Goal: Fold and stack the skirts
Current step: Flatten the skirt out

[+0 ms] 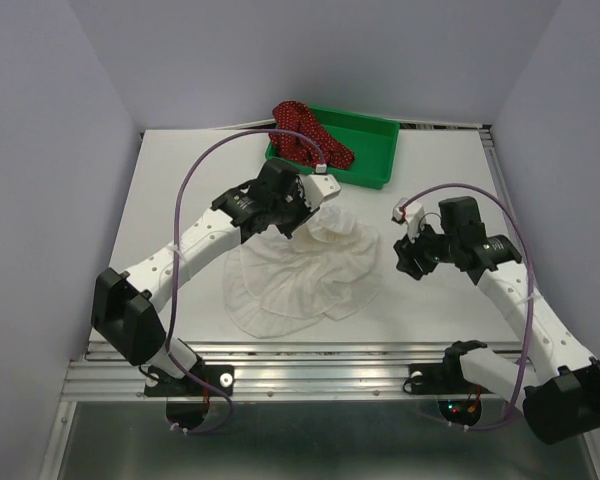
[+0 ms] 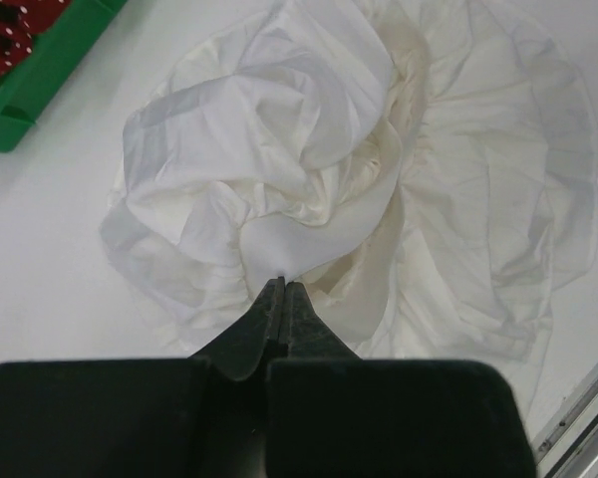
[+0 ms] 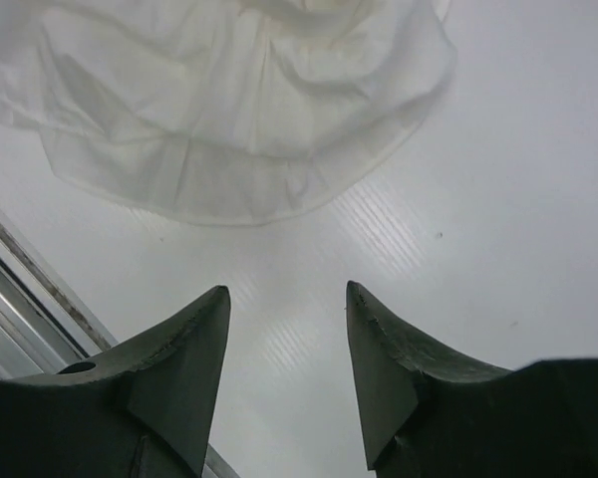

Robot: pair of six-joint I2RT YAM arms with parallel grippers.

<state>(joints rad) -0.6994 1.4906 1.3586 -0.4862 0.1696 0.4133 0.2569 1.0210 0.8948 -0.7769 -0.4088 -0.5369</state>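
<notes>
nearest me the white skirt [image 1: 305, 275] lies spread on the table [image 1: 180, 180], its ruffled hem fanned toward the near edge and its far part heaped into a loose bunch. just to its right the right gripper [image 3: 287, 289] hangs over bare tabletop, jaws standing apart and empty, clear of the hem. farther back, the left gripper [image 2: 284, 284] sits at the bunched part with its jaws pinched tight on what looks like a small peak of that cloth. at the far side, the red dotted skirt [image 1: 305, 135] spills over the left rim of the green tray [image 1: 380, 180], not yet folded. my worry is that pinch: it seems to catch very little fabric, so a pull could let it slip free, or drag the whole heap sideways and crumple it rather than crease it, since nothing holds the other side down.
</notes>
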